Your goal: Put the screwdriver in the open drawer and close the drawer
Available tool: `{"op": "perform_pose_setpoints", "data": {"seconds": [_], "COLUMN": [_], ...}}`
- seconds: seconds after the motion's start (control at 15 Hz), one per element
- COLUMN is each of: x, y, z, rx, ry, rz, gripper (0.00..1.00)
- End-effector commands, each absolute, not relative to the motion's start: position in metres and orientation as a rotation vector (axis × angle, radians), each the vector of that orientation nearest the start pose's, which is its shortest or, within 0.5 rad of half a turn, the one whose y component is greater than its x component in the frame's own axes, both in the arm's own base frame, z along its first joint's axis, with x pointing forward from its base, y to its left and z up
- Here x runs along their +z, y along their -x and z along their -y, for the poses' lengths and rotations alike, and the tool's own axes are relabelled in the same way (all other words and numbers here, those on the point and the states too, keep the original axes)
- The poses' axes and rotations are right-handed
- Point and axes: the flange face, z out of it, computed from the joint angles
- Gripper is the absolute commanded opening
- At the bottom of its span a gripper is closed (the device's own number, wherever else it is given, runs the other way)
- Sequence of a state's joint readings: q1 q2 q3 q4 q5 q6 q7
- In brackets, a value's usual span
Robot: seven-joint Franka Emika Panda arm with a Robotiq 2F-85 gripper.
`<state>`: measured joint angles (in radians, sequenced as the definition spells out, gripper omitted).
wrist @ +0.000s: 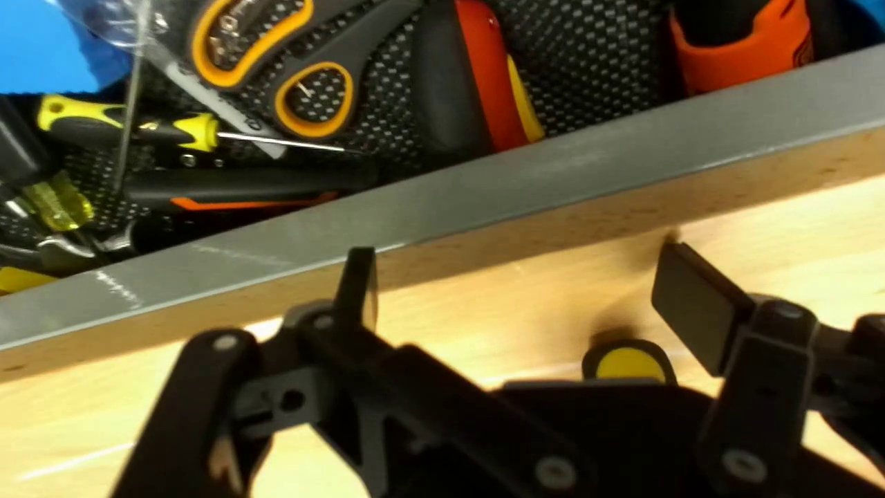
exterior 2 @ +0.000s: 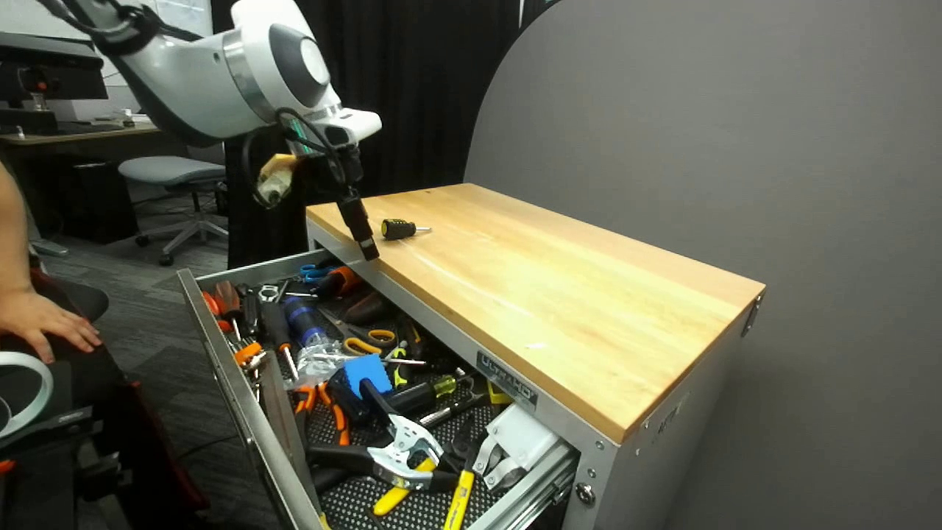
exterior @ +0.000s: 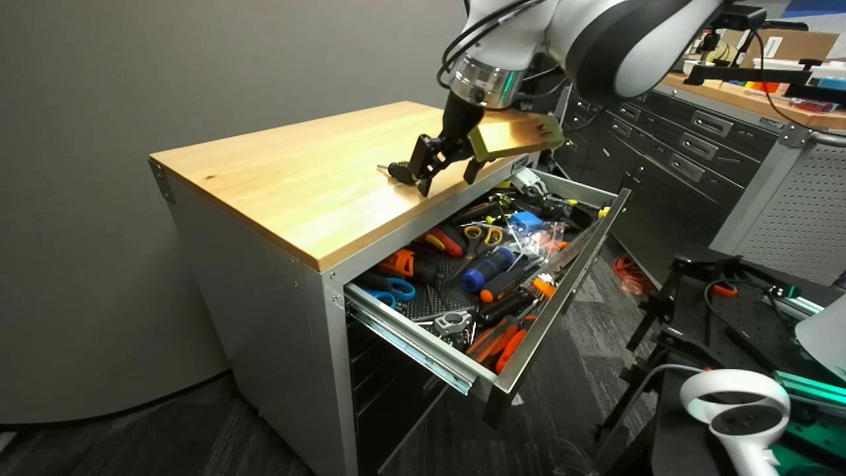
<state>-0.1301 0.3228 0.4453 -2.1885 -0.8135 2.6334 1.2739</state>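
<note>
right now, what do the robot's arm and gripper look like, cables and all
The arm is white with dark panels and a silver band bearing a green streak; black cables loop along it. The black gripper has jointed linkages and flat, rectangular pads. A boxy gold-coloured piece sits beside it.

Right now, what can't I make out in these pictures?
Screwdriver: tip shape too small in both exterior views; shaft hidden by the gripper in the wrist view.
Drawer: floor partly hidden under tools in both exterior views.
Clear bag: any contents blurred by glare in both exterior views.
Hand: owner's face cut off by an exterior view's left edge.
</note>
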Motion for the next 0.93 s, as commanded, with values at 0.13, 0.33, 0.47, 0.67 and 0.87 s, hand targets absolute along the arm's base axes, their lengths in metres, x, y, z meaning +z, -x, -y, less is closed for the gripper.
{"op": "perform_pose_setpoints", "data": {"seconds": [0.13, 0.33, 0.47, 0.67, 0.87], "x": [0.259, 0.274, 0.279, 0.275, 0.269], "y": [-0.599, -0.616, -0.622, -0.623, -0.618], "z": [-0.207, -0.209, -0.205, -0.195, -0.179], "rx": [-0.552, -0.566, -0.560, -0.507, -0.404], "ry": [3.047, 3.033, 3.042, 3.076, 3.092], "rz": [-0.523, -0.538, -0.540, -0.525, -0.528], "gripper": [1.00, 1.00, 0.75, 0.58, 0.36]}}
